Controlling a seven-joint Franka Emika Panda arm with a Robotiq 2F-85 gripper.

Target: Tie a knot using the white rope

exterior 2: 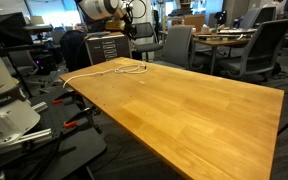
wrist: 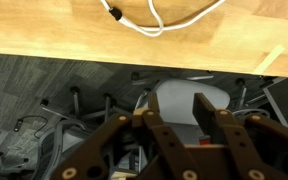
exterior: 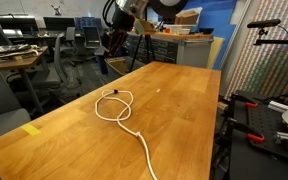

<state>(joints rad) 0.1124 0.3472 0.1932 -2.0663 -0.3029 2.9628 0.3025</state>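
**Placement and hold**

The white rope point(exterior: 115, 103) lies slack on the wooden table point(exterior: 184, 110) and is not held. In an exterior view it forms a loose loop toward the far end of the top. From the loop a single strand runs off toward 5 o'clock and reaches the near edge. No tightened knot can be made out, so the task is judged to be at an early stage.

The gripper point(wrist: 176, 108) is raised beyond the table edge, above the carpet floor point(wrist: 44, 90). Its fingers are parted by a moderate gap, and nothing is gripped between them. This raised, empty stance is judged to be a pause between grasps, with the loop left lying where it can be reached.

**Differences between views**

- Wrist view: the finger gap is shown directly. The rope's black tip point(wrist: 112, 13) is seen at 12 o'clock, on the table top next to a curved run of cord. The full course of the rope is not shown.
- Exterior view point(exterior: 134, 135): the whole layout is shown, with the loop toward 11 o'clock of the long strand. The finger gap cannot be judged here.
- Exterior view point(exterior 2: 124, 68): the rope is seen low and foreshortened at the far corner of the table. The loop is barely resolved.
- Both exterior views: the arm point(exterior: 127, 12) is seen above and behind the rope, clear of it.
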